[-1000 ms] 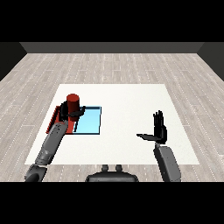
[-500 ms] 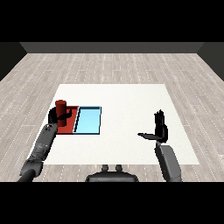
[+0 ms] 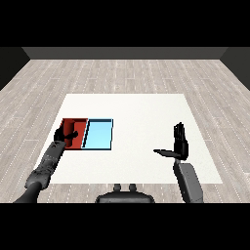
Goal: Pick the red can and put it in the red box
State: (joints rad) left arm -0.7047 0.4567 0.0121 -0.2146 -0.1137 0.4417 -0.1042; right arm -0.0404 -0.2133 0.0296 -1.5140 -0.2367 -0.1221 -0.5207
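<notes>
Left hand (image 3: 65, 135) over the near-left part of the red tray (image 3: 80, 123), grey forearm running in from the lower left corner. Open or gripping: cannot tell, since the dark hand is bunched against the red floor of the tray. Red can not separable from the tray: same colour, and that spot is covered by the hand. Cannot tell whether it sits in the tray or in the hand.

Light blue tray (image 3: 99, 134) just right of the red tray, sides touching, both flat on the left half of the white table (image 3: 141, 112).

Right hand (image 3: 181, 145) well apart from both trays, over the right side of the table. Open: fingers straight and pointing up, thumb stuck out toward the left. Holding nothing, touching nothing. Forearm coming up from the lower right.
</notes>
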